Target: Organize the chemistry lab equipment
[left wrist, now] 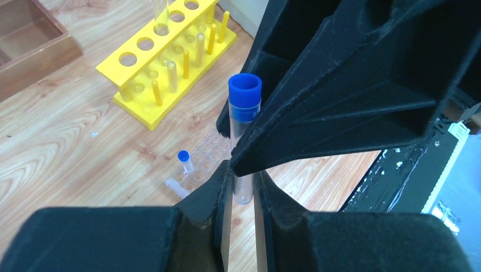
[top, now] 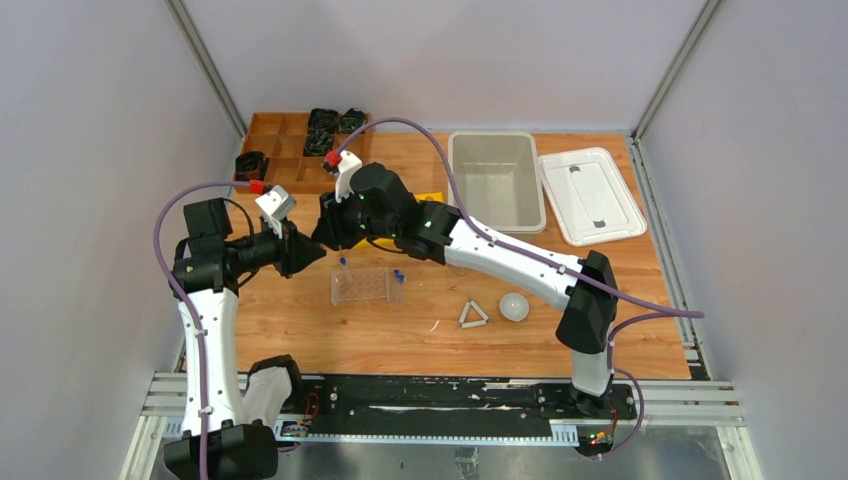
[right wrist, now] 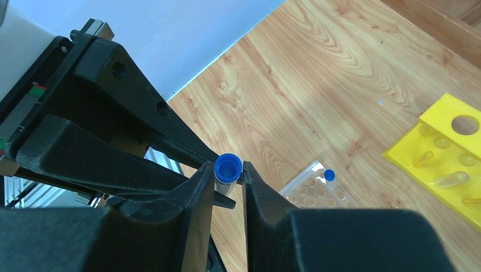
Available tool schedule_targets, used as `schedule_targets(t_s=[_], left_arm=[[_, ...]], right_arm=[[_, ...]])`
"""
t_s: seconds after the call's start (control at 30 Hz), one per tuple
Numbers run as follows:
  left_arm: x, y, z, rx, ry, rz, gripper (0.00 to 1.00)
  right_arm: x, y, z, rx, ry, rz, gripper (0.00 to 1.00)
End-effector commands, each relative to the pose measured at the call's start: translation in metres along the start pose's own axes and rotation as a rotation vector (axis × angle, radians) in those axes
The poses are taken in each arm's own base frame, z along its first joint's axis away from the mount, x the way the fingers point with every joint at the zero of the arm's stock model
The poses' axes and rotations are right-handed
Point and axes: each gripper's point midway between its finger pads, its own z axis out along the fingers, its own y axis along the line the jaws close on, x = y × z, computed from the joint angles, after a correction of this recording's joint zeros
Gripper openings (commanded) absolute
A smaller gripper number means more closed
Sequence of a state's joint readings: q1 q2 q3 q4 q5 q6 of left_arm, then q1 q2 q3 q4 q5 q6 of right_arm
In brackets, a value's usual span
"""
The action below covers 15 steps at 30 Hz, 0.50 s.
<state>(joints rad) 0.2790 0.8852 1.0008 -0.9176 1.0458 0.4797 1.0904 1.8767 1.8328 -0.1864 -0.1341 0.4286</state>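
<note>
Grippers meet above the wooden table [top: 300, 330]. The left gripper [left wrist: 243, 170] is clamped on the lower body of a small clear tube with a blue cap [left wrist: 240, 116] and holds it upright in the air. The right gripper [right wrist: 228, 168] has a finger close on either side of the cap; whether they press it, I cannot tell. Below lies the clear plastic tube rack [top: 360, 287], with another blue-capped tube [left wrist: 184, 161] standing in it and the yellow six-hole rack [left wrist: 164, 73] nearby.
</note>
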Motion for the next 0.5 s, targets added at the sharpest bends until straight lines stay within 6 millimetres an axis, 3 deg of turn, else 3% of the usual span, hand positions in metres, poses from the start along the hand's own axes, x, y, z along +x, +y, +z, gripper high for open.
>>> schedule_targets(t_s=[0.0, 0.07, 0.3, 0.4, 0.47], left_arm=[[0.0008, -0.0010, -0.0007, -0.002, -0.007, 0.021, 0.00], [0.0012, -0.0012, -0.0007, -0.001, -0.007, 0.018, 0.00], [0.0007, -0.0019, -0.0008, 0.000, -0.009, 0.020, 0.00], [0.0009, -0.0015, -0.0011, -0.004, -0.007, 0.020, 0.00], [0.0005, -0.0014, -0.0012, -0.005, -0.007, 0.019, 0.00]], right_arm=[[-0.0146, -0.0067, -0.0004, 0.019, -0.023, -0.028, 0.33], [-0.0161, -0.0091, 0.0010, 0.030, -0.028, -0.028, 0.37], [-0.0205, -0.0146, 0.0045, 0.052, -0.043, -0.016, 0.36], [-0.0209, -0.0136, 0.0044, 0.047, -0.044, -0.017, 0.23], [-0.0204, -0.0139, 0.0031, 0.049, -0.044, -0.016, 0.09]])
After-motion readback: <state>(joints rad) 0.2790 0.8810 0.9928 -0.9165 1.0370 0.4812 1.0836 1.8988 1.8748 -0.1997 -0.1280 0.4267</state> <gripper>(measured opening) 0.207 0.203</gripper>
